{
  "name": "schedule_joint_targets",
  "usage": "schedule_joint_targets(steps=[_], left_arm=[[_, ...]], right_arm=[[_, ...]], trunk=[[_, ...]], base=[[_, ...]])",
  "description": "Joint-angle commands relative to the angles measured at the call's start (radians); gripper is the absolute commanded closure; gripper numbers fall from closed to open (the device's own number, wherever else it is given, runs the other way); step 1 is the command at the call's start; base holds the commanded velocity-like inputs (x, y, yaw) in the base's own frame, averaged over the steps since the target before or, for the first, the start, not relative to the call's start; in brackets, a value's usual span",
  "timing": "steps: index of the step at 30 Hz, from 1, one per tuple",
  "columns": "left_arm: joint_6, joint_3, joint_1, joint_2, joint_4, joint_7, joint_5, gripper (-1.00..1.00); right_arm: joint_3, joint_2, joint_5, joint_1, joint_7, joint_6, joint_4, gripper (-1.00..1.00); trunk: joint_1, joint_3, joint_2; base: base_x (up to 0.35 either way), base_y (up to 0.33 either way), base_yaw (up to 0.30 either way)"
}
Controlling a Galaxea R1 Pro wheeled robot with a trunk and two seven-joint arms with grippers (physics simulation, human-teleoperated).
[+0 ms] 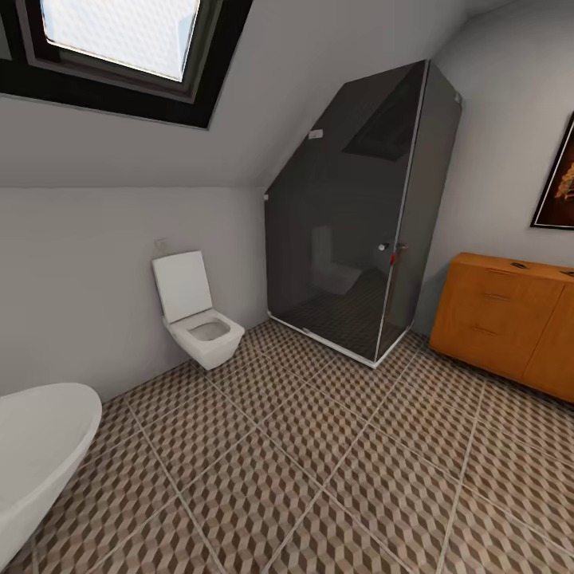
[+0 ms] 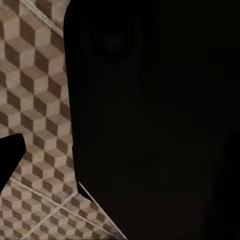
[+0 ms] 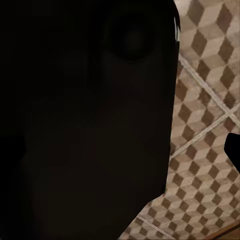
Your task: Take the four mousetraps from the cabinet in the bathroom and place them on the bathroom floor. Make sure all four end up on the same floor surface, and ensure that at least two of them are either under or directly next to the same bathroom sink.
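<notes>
The head view looks across the floor (image 1: 319,478), large tiles printed with a brown, beige and white cube pattern and pale grout lines. The cabinet (image 1: 502,323), orange-brown wood with slim bar handles on its drawer fronts, stands against the right wall, beside a dark glass shower (image 1: 359,215). Two small dark things lie on the cabinet's top (too small to tell what they are). A white square toilet (image 1: 199,323) with its lid up hangs on the left wall, and the rim of a white bathtub (image 1: 40,446) shows near it. A skylight (image 1: 119,32) sits in the sloped ceiling; a dark framed picture (image 1: 558,179) hangs above the cabinet. No writing can be read anywhere. Both wrist views show a dark bulk over the tiles, so I cannot tell whether either gripper is clenched or released
</notes>
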Motion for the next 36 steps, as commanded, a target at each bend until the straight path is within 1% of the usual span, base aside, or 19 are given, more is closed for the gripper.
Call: schedule_joint_targets(steps=[1,4,9,13,16,22,36], left_arm=[[0.0,0.0,0.0,0.0,0.0,0.0,0.0,-1.0],[-0.002,-0.001,0.002,-0.003,0.002,-0.001,-0.002,-1.0],[-0.002,-0.001,0.002,-0.002,0.002,-0.001,-0.002,-1.0],[-0.002,-0.001,0.002,0.003,0.002,-0.001,-0.002,-1.0],[-0.002,-0.001,0.002,0.007,0.002,-0.001,-0.002,-1.0],[-0.002,-0.001,0.002,0.011,0.002,-0.001,-0.003,-1.0],[-0.002,-0.001,0.001,0.016,0.002,-0.001,-0.002,-1.0]], right_arm=[[0.0,0.0,0.0,0.0,0.0,0.0,0.0,-1.0],[-0.002,0.017,-0.006,-0.006,0.006,0.002,-0.009,-1.0],[-0.002,0.022,-0.005,-0.008,0.006,0.001,-0.01,-1.0],[-0.001,0.043,-0.005,-0.016,0.005,-0.004,-0.026,-1.0],[0.0,0.049,-0.005,-0.018,0.005,-0.012,-0.033,-1.0],[-0.001,0.05,-0.005,-0.019,0.005,-0.03,-0.037,-1.0],[-0.001,0.05,-0.003,-0.02,0.004,-0.109,-0.039,-1.0]], trunk=[[0.0,-0.001,-0.001],[0.0,-0.001,-0.001],[0.0,-0.001,-0.001],[0.0,-0.001,-0.001],[0.0,-0.001,-0.001],[0.0,-0.001,-0.001],[0.0,-0.001,-0.001]], base=[[0.0,0.0,0.0],[0.0,0.0,0.0],[0.0,0.0,0.0],[0.0,0.0,0.0],[0.0,0.0,0.0],[0.0,0.0,0.0],[0.0,0.0,0.0]])
